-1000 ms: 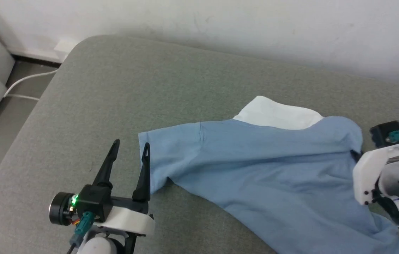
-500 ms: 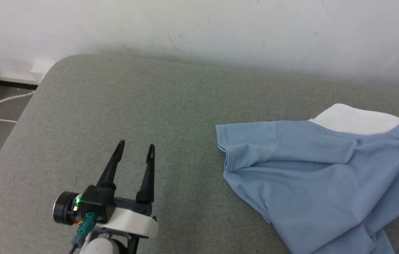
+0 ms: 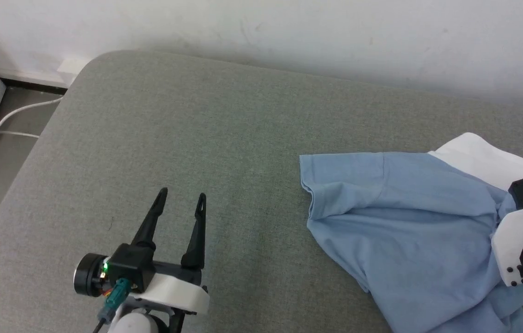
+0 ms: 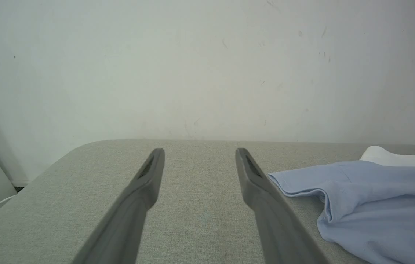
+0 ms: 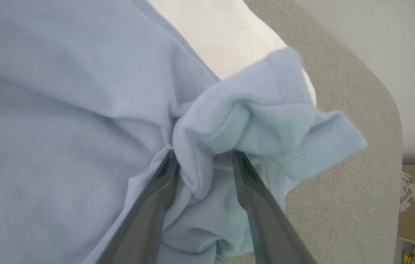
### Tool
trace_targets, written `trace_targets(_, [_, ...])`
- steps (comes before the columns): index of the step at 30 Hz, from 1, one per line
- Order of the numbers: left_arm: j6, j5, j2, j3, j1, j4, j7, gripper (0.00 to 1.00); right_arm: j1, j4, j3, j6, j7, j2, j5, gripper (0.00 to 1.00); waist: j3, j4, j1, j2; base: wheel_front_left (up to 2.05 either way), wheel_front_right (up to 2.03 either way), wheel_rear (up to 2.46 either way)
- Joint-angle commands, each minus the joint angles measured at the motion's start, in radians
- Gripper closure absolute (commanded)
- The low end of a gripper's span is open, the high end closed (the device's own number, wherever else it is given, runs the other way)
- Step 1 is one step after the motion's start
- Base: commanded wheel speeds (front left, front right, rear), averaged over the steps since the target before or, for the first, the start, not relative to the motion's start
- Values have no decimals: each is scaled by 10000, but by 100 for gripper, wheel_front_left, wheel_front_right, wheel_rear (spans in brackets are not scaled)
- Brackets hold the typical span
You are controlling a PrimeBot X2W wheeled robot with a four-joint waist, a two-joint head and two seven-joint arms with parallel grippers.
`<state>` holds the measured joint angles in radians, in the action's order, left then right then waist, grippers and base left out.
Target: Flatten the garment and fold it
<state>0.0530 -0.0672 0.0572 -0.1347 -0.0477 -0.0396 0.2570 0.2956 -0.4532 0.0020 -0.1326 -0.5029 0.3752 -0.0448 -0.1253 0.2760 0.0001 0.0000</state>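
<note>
- Item: garment (image 3: 404,222), a light blue knit shirt with a white collar (image 3: 474,155). It is crumpled, not yet flat, and no fold is started.
- Location: on the right part of the grey cushion (image 3: 173,129). The collar is toward the wall and the body trails toward the near edge and out of the head view at lower right.
- Lie: one short sleeve (image 3: 335,180) stretches out toward the robot's left, with its hem as the garment's leftmost edge. The shoulder line runs roughly left to right across the cushion.
- Left gripper (image 3: 183,193): fingers spread wide with nothing between them. It hovers over bare cushion, and its tips point toward the wall.
- Right gripper (image 5: 204,156): fingers parted, with a bunched fold of the other sleeve between them. The cloth looks loosely seated rather than clamped, but that is a judgement.
- Governing relation: the garment lies wholly to the right of the left gripper and well apart from it. The outstretched sleeve hem is the part nearest to it. The right arm is already at the cloth, on the far shoulder.
- Assessment: flattening is in its early stage. The next move probably calls for the left gripper to cross rightward to that sleeve hem, so the two arms can draw the shoulder line taut.
- Hazard: soft knit may drag and re-bunch.
</note>
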Motion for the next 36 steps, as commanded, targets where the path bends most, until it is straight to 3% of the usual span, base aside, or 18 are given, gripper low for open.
trace_targets(1, [52,3,-38,20,-55,-39,47,0,121,-98,-36,19,141,-83,-48,0,102,-124,-1,0,0,0,0])
trace_targets(6, [67,-11,-45,106,-16,-42,47,0,178,93,-136,19,782,-356,364,0,420,-590,-1,0,0,0,0])
trace_targets(10, [48,-124,-52,221,66,31,47,0,60,1111,-471,19,1474,-552,568,0,697,-1094,-1,0,0,0,0])
trace_targets(14, [-33,4,-56,246,128,50,47,0,-265,2487,-1300,19,2411,-1229,567,0,814,-1609,-1,0,0,0,0])
trace_targets(24, [190,-317,-51,-45,-127,-1179,-18,0,-2290,4844,-1905,19,4918,-2941,384,0,866,-2621,-1,0,0,0,0])
trace_targets(31, [613,-245,576,-789,-1746,-2617,-2351,0,-3018,5126,-1981,19,5284,-3238,435,0,427,-3261,-1,0,0,0,0])
trace_targets(36, [762,-711,1396,-1568,-3538,-3232,-4589,0,-2931,5206,-1949,19,5232,-3245,579,0,-17,-3843,-1,0,0,0,0])
